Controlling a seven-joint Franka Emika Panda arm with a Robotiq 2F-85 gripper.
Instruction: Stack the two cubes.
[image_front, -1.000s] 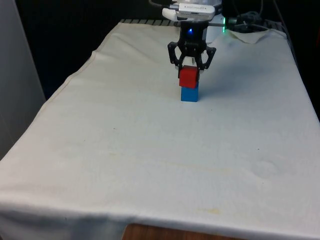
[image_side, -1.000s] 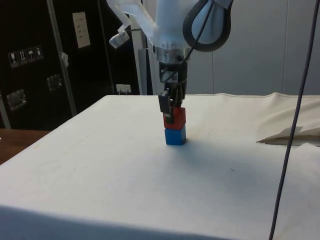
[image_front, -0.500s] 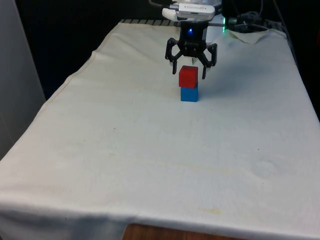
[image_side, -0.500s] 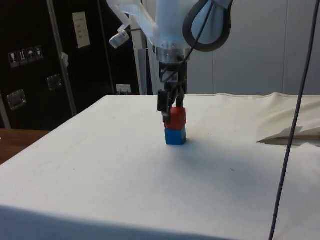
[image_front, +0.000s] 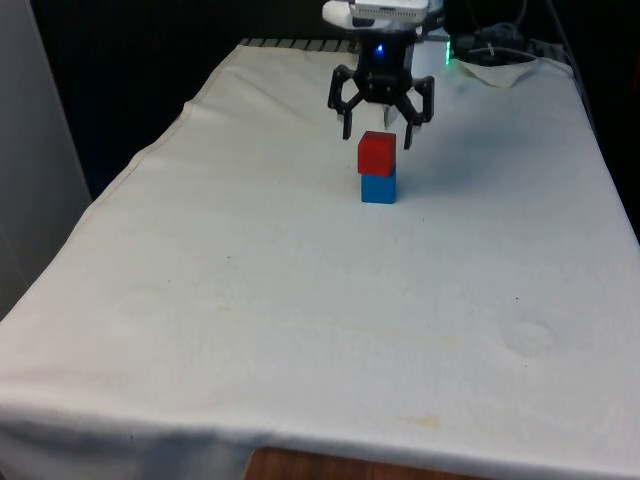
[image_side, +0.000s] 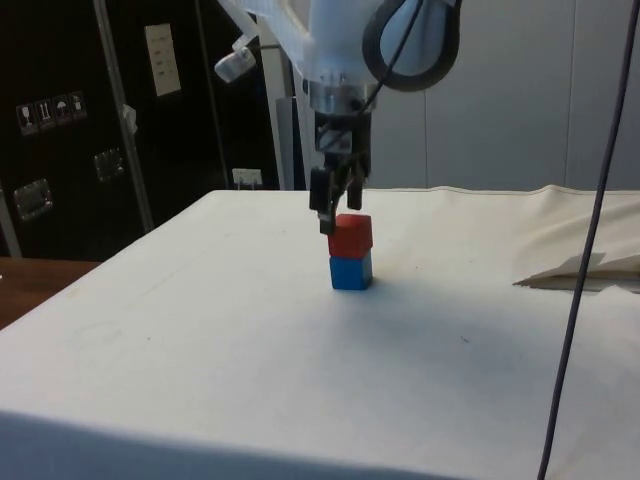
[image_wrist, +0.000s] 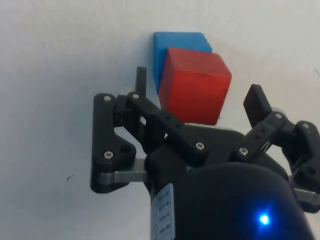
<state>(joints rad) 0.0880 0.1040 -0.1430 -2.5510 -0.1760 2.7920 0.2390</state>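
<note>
Sitting upper centre of frame: red cube (image_front: 377, 154) on blue cube (image_front: 379, 188); gripper (image_front: 379, 138) spread wide just above, holding nothing.

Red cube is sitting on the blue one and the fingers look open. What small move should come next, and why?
Probably a straight lift clear. The red cube rests on the blue cube, and the gripper is open with its fingers astride the red cube's top, touching nothing; moving sideways might knock the stack.
</note>
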